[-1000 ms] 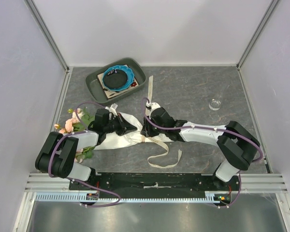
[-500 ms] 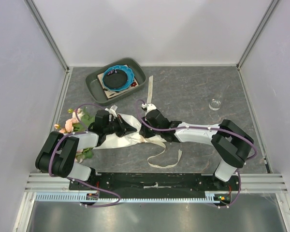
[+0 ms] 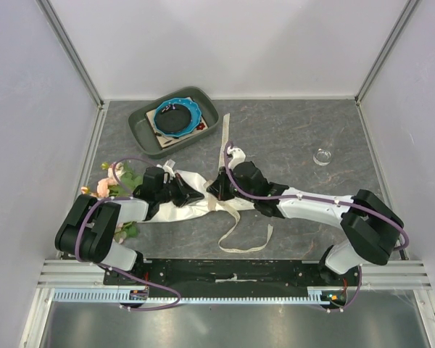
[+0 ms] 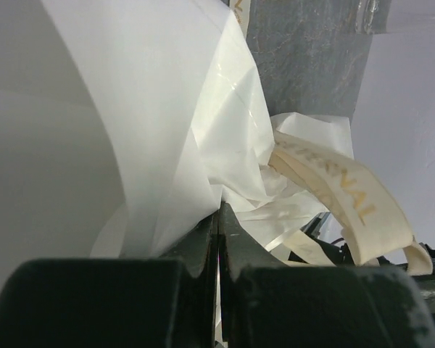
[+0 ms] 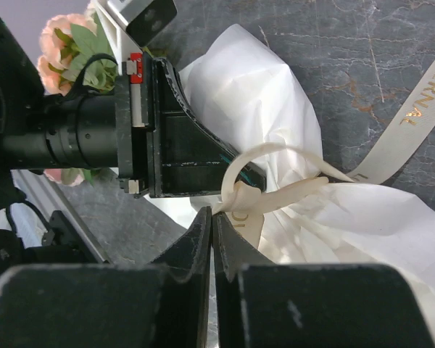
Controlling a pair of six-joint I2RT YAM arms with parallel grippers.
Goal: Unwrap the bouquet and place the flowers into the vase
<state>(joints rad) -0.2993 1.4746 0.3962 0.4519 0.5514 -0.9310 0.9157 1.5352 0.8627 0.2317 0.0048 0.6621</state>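
flowers [image 3: 94, 193] mostly under left arm [image 3: 127, 209], ribbon [image 5: 420, 116] cropped

One wrapped bouquet [image 3: 181, 212], one cream ribbon [image 5: 413, 109], one clear glass vase [image 3: 322, 156], one grey tray [image 3: 138, 120], one blue dish [image 3: 193, 110].

We are looking at a robotics lab test cell, not a home or shop. Plain white walls [image 3: 225, 43] held in aluminium posts [image 3: 71, 51] box in a grey stone-patterned tabletop [image 3: 290, 145]. The left arm [image 3: 90, 230] and right arm [image 3: 312, 205], 2 in all, are bolted to a black base plate [image 3: 232, 272] on a metal rail [image 3: 203, 295] at the near edge, with purple cables [image 3: 75, 239] looping along them.
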